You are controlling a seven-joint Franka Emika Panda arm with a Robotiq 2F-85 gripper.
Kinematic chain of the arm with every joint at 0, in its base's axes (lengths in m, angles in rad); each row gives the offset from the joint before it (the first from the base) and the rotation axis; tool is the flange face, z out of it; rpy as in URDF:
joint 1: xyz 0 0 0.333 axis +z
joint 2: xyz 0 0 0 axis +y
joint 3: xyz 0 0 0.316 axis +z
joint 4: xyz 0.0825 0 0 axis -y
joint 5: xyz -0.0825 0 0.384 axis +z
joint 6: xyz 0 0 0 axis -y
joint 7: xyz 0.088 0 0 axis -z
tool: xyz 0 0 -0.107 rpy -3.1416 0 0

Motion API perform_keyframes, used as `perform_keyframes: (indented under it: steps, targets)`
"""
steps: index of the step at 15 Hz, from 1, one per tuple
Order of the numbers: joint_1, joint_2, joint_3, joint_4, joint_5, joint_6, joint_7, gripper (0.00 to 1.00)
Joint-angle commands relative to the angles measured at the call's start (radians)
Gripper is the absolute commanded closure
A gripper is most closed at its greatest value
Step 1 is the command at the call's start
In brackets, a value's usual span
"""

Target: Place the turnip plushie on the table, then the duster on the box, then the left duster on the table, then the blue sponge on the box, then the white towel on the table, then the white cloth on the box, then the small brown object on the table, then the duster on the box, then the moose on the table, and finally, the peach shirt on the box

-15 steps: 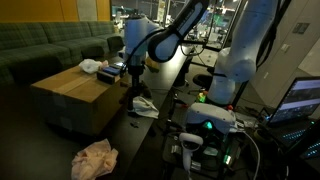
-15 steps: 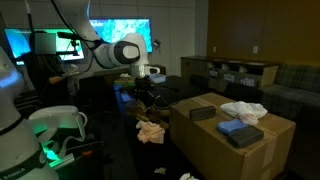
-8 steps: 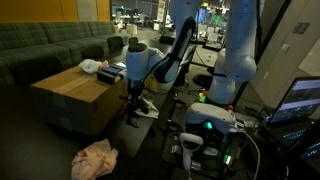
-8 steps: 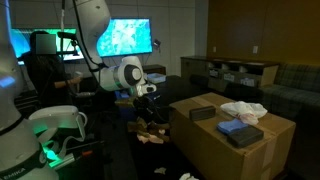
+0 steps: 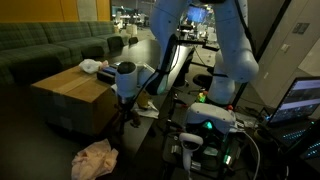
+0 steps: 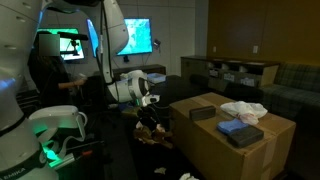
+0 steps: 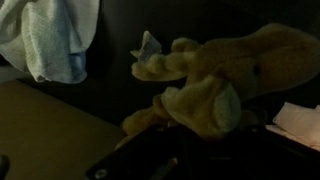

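The white cloth (image 6: 243, 109) lies on the box (image 6: 208, 148); in the wrist view the moose (image 7: 225, 75) sits right of the white towel (image 7: 50, 40); the peach shirt (image 5: 95, 158) lies before the box.

The gripper (image 6: 148, 107) is clamped on the dark moose (image 6: 151, 120). A pale crumpled cloth (image 6: 152, 139) lies just below it, and the box (image 6: 215, 152) stands close beside.

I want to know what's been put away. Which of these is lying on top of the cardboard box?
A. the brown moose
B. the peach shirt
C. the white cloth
C: in an exterior view the white cloth lies crumpled on top of the box, next to the blue sponge.
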Motion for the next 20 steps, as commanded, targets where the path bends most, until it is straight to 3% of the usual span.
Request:
perform_keyframes:
  steps: [1,4,5,6,8,15,20]
  targets:
    - [0.041,0.1,-0.035,0.103,-0.037,0.017,0.078,0.96]
    - [0.051,0.143,-0.056,0.145,-0.033,0.016,0.099,0.96]
    - [0.053,0.145,-0.064,0.15,-0.032,0.014,0.106,0.9]
    - [0.059,0.158,-0.077,0.163,-0.038,0.018,0.119,0.61]
    - [0.059,0.164,-0.089,0.175,-0.03,0.015,0.126,0.53]
    - [0.081,0.136,-0.128,0.171,-0.042,0.017,0.172,0.0]
    - [0.104,0.082,-0.122,0.145,-0.059,0.015,0.201,0.0]
